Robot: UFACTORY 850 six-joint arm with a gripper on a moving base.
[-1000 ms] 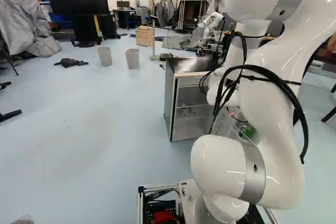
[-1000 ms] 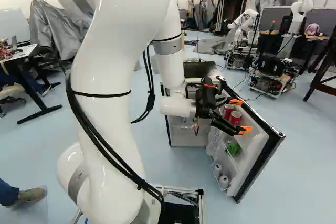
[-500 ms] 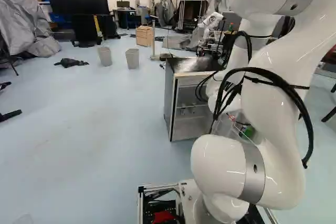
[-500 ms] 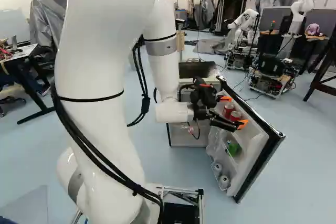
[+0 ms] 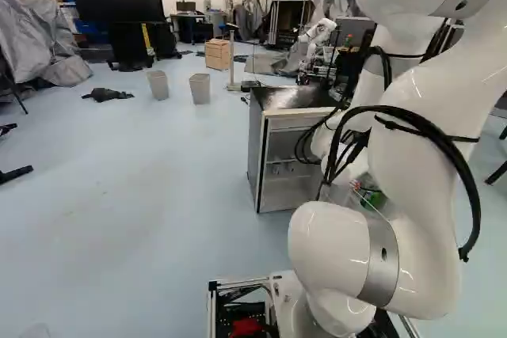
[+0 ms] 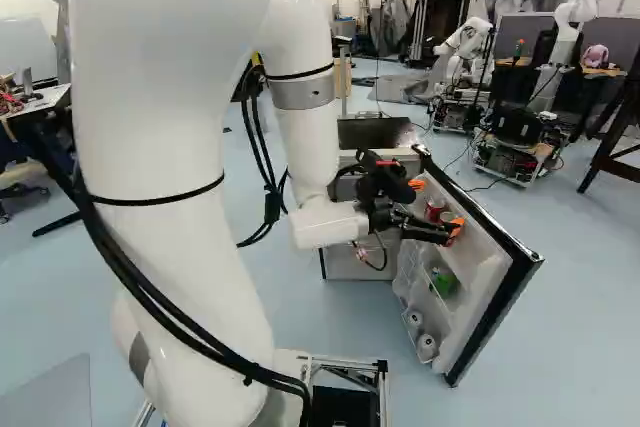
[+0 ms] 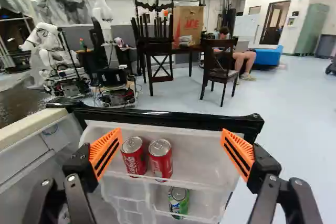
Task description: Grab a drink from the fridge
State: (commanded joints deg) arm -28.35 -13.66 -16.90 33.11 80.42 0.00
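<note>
In the right base view my gripper [image 6: 440, 209] stands at the upper shelf of the swung-out fridge door [image 6: 490, 297]. Its fingers are wide apart in the wrist view, the gripper [image 7: 171, 153] holding nothing. Ahead, between the finger directions, two red cans [image 7: 134, 156] [image 7: 160, 159] stand side by side in the upper door shelf, nearer the finger on the fridge-body side. A green can [image 7: 179, 201] sits in the shelf below. White-topped cans [image 6: 427, 345] lie low in the door. The fridge [image 5: 273, 152] shows its inside; the arm partly hides it.
The door's black edge [image 7: 173, 119] runs just beyond the red cans. Past it are dark chairs [image 7: 218, 66], a table with a cardboard box [image 7: 187, 24], and another robot [image 7: 50, 51]. Two grey bins [image 5: 200, 89] stand beyond the fridge in the left base view.
The arm has shifted against its base joint, its upper links swinging sideways and the gripper tilting and moving slightly around the door shelf. Its fingers remain open. Base, fridge and cans have stayed put.
</note>
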